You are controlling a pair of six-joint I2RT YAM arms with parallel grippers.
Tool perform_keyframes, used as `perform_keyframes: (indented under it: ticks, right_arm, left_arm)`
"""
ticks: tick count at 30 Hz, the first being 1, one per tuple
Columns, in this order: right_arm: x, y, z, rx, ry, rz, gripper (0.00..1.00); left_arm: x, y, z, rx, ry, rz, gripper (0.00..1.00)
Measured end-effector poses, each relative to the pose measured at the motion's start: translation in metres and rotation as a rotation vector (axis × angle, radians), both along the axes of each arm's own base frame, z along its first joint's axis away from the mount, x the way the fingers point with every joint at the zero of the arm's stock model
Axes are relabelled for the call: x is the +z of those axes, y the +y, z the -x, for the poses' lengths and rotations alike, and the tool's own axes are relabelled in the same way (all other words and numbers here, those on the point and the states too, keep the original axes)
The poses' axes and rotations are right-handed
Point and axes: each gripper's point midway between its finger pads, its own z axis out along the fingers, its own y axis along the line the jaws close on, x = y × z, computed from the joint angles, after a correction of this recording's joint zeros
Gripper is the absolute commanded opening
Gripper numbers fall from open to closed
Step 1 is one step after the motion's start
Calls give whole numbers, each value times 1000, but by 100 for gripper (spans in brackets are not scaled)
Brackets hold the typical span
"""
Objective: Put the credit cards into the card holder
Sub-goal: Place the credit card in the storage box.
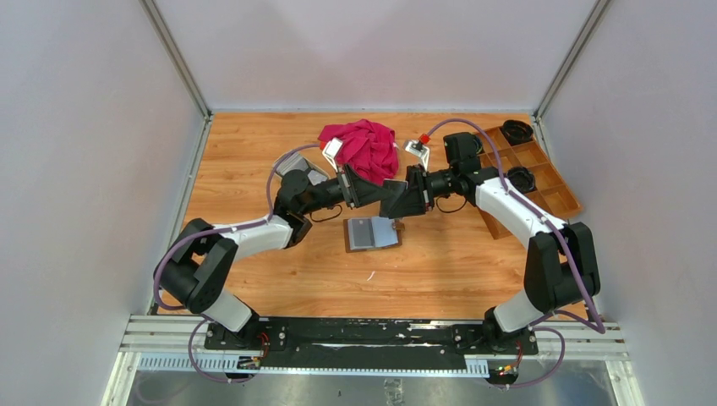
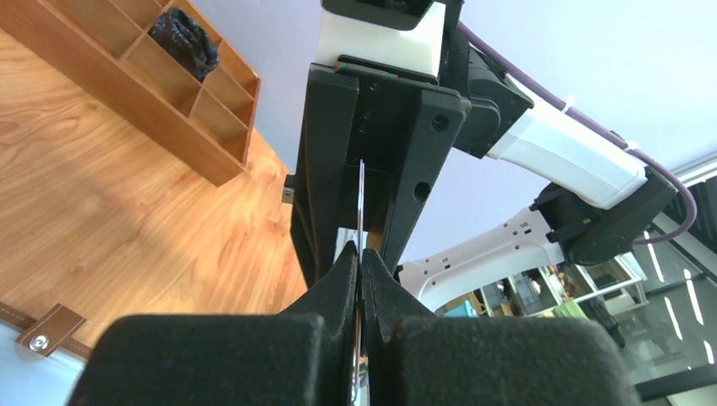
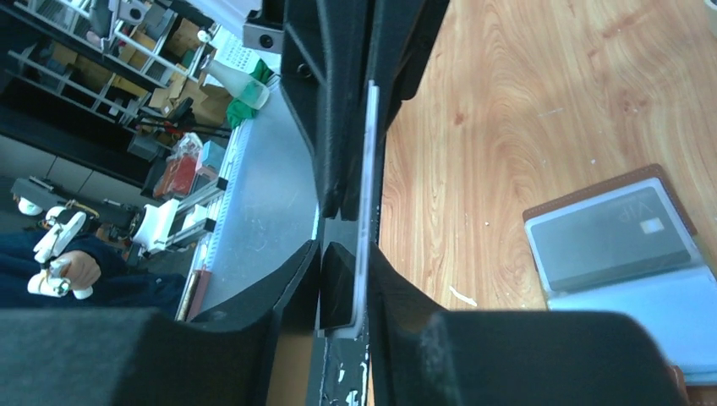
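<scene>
Both arms meet in mid-air above the open card holder (image 1: pixel 372 233), which lies flat on the wood with a grey card in its pocket (image 3: pixel 609 245). A thin credit card (image 1: pixel 395 188) stands edge-on between the two grippers. My left gripper (image 2: pixel 361 254) is shut on it, with the card's edge (image 2: pixel 361 194) running up from its pads. My right gripper (image 3: pixel 344 249) straddles the other end of the same card (image 3: pixel 369 152); its jaws stand apart, with a gap on one side of the card. The holder's snap tab (image 2: pixel 46 331) shows in the left wrist view.
A red cloth (image 1: pixel 363 148) lies at the back, and a greyish object (image 1: pixel 298 163) sits partly behind the left arm. At the right stands a wooden compartment tray (image 1: pixel 533 173) with black items (image 1: pixel 516 131) in it. A small red-topped piece (image 1: pixel 418 145) near the cloth is part of my right arm's wrist camera mount.
</scene>
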Motion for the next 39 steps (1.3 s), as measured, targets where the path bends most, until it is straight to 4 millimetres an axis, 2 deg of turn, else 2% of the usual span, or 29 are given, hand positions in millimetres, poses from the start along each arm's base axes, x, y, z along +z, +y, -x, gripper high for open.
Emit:
perform_keyframes:
  ticks: [3,4,6,7,9,11,17,19,22,25,31,39]
  right_arm:
    - [4,-1,3,20,7,-20,3]
    - [5,-1,4,24,10,-23,0]
    - [4,-1,3,18,15,-17,0]
    - [2,0,1,5,18,-5,0]
    - [-3,0,-5,-36,15,30,0]
    - [-9,0,-12,-78,16,66,0]
    - [-19,0,-23,-158,22,134,0]
    - [-20,-1,-25,-176,16,148,0]
    - [-17,-2,-25,-183,6,150,0]
    - [-14,-3,-22,-171,0,136,1]
    - [-4,-4,-13,-104,-4,73,24]
    - [10,-6,-1,-18,-14,-13,27]
  left_arm:
    - [2,1,0,-3,-4,7,0]
    - [3,1,0,-5,-3,9,4]
    - [4,2,1,-9,-9,13,23]
    - [5,2,1,-8,-14,14,27]
    - [4,2,0,0,-9,11,35]
    - [0,1,-3,20,-12,-10,35]
    - [-12,0,-10,70,-9,-65,27]
    - [-15,1,-12,80,-8,-77,19]
    - [-16,0,-14,85,-10,-87,0]
    - [-14,-1,-13,77,-22,-89,0]
    - [-4,-3,-5,38,-49,-58,0]
    - [12,1,6,-21,-58,8,0]
